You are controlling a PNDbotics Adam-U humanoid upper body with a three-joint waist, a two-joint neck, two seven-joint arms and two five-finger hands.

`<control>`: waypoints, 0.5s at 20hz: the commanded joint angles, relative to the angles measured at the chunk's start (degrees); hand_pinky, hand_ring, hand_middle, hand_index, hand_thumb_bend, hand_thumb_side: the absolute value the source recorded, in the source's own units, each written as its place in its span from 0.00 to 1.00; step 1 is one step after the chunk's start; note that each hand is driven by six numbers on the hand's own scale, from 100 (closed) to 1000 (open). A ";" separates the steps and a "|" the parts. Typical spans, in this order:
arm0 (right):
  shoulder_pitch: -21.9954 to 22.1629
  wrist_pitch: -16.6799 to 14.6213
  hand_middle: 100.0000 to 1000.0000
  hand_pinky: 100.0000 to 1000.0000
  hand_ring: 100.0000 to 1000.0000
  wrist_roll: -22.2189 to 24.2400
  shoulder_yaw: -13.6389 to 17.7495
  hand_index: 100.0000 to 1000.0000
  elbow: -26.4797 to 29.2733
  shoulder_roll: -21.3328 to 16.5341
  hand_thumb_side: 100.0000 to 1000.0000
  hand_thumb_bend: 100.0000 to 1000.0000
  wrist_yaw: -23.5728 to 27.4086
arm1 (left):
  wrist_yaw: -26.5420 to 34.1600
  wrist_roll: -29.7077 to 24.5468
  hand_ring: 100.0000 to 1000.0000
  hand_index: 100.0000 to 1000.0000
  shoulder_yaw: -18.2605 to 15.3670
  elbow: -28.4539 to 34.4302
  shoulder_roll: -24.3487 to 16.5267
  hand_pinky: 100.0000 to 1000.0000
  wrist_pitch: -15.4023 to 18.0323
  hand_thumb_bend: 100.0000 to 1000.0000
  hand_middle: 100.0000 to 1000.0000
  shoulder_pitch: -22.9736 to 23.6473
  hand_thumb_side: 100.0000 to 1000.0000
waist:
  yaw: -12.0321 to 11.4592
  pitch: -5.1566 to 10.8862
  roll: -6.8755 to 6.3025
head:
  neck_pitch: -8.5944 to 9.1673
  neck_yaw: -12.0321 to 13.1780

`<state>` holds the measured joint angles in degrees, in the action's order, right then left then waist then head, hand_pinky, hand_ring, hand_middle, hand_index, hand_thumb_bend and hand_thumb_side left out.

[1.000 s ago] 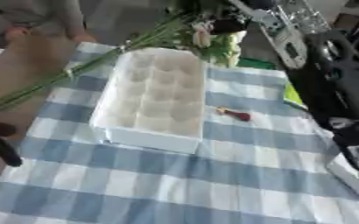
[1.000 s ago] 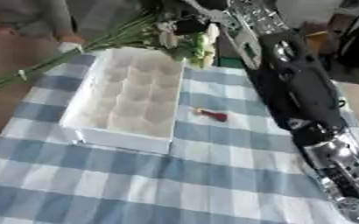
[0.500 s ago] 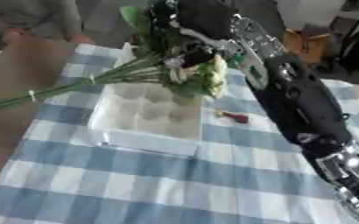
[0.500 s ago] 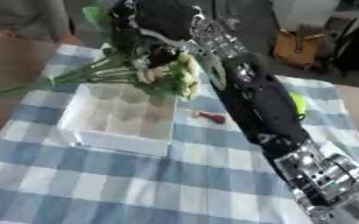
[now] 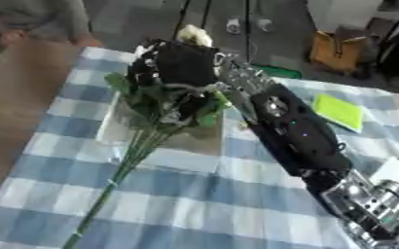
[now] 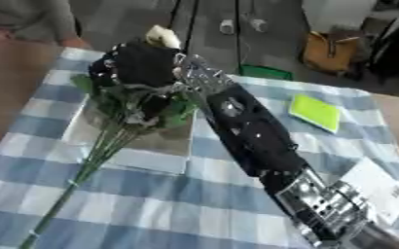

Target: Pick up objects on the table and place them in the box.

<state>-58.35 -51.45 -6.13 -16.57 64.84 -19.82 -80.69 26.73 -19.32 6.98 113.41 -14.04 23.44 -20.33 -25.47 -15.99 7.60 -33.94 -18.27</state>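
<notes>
Right eye view: right hand (image 6: 143,65) grips flowers (image 6: 131,109); box (image 6: 156,158) half hidden.

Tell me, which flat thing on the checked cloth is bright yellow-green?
The small yellow-green pad right of the arm; the white card nearer the camera is pale.

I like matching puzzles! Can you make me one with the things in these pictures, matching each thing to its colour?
Things:
1. right hand
2. flower stems
3. flat pad near the far right
4. tablecloth

Colours:
a. blue and white checks
b. yellow-green
c. black
d. green

Pairs: 1-c, 2-d, 3-b, 4-a
</notes>
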 commanded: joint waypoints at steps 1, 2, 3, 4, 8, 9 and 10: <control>-0.47 -0.50 0.94 0.95 0.89 0.13 -0.98 1.00 0.19 -0.43 0.43 0.39 -2.09 | 0.24 -0.38 0.74 0.79 0.08 1.18 -0.37 0.47 -0.25 0.39 0.82 -0.79 0.39 | 0.28 1.03 -0.45 | 0.77 0.16; -0.42 -0.51 0.94 0.95 0.89 0.18 -1.08 1.00 0.31 -0.46 0.43 0.39 -2.05 | 0.23 -0.39 0.74 0.79 0.06 1.18 -0.38 0.47 -0.29 0.39 0.82 -0.78 0.39 | 0.35 1.04 -0.43 | 0.79 0.20; -0.40 -0.51 1.00 1.00 1.00 0.12 -0.98 1.00 0.42 -0.50 0.48 0.39 -1.82 | 0.21 -0.42 0.74 0.79 0.06 1.18 -0.39 0.47 -0.33 0.39 0.82 -0.77 0.39 | 0.44 1.06 -0.46 | 0.84 0.26; -0.44 -0.51 1.00 1.00 1.00 -0.19 -0.55 1.00 0.57 -0.61 0.48 0.39 -1.09 | 0.15 -0.50 0.74 0.79 0.07 1.18 -0.43 0.47 -0.37 0.39 0.82 -0.73 0.39 | 0.60 1.08 -0.51 | 0.92 0.36; -0.79 1.68 1.00 1.00 1.00 -0.76 3.69 1.00 0.00 -2.80 0.20 0.38 3.11 | 0.09 -0.78 0.74 0.79 -0.02 1.18 -0.59 0.47 -0.13 0.39 0.82 -0.40 0.39 | 1.28 1.32 -0.94 | 0.97 0.78; -0.92 3.26 1.00 1.00 1.00 -0.62 4.72 1.00 -0.31 -3.50 0.18 0.38 4.39 | 0.12 -0.81 0.74 0.79 -0.04 1.18 -0.64 0.47 -0.08 0.40 0.82 -0.33 0.38 | 1.42 1.38 -1.02 | 0.99 0.86; -0.92 5.31 1.00 1.00 1.00 -0.25 6.09 0.99 -1.16 -4.38 0.10 0.32 6.33 | 0.10 -0.87 0.74 0.79 -0.08 1.18 -0.72 0.47 -0.02 0.39 0.82 -0.22 0.38 | 1.73 1.45 -1.14 | 1.01 1.14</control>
<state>-57.96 -47.85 -6.32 -12.54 63.76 -21.70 -76.21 26.73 -19.97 7.18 113.41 -14.05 23.33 -20.23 -23.69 -15.90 7.28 -33.69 -17.41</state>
